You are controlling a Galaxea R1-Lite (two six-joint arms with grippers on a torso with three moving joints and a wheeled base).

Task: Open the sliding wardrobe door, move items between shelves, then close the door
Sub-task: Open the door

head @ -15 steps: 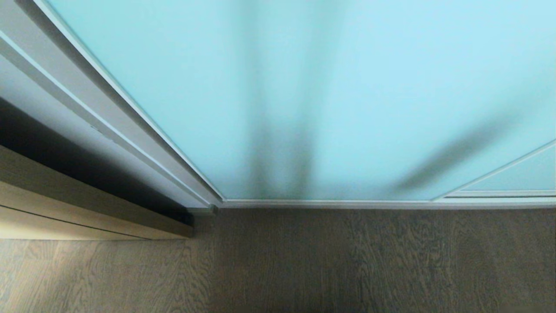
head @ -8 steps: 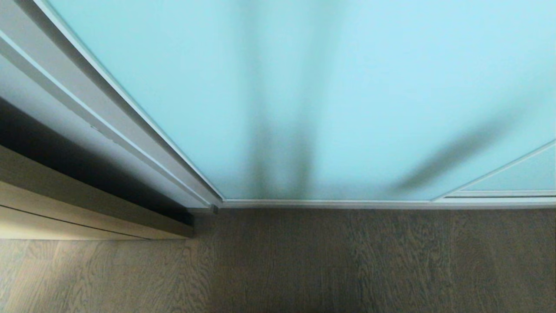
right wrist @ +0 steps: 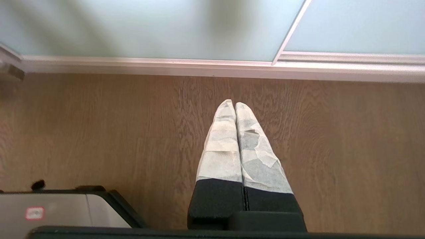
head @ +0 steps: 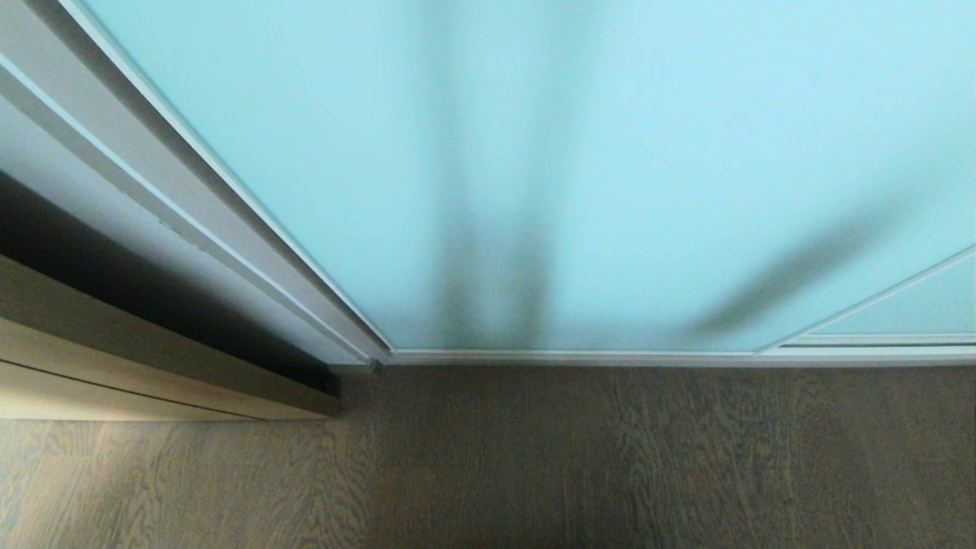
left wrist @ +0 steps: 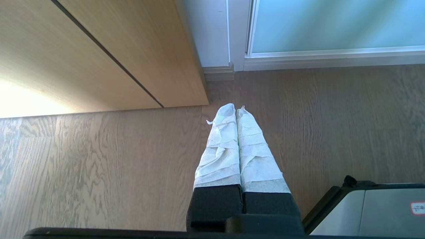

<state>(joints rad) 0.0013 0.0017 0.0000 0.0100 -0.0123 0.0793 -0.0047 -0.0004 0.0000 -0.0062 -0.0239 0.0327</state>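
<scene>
The sliding wardrobe door, a pale aqua frosted glass panel in a slim silver-white frame, fills most of the head view and stands closed down to its bottom rail. Its lower part also shows in the left wrist view as the door and in the right wrist view as the door. Neither arm shows in the head view. My left gripper hangs shut over the wood floor, holding nothing, short of the door's left corner. My right gripper is shut too, empty, over the floor before the bottom rail. The items and the shelves are hidden.
A tan wood-grain panel juts out at the left, beside the grey-white wardrobe side frame. A second aqua panel overlaps at the right. Grey-brown wood floor lies in front. My base's body shows low in both wrist views.
</scene>
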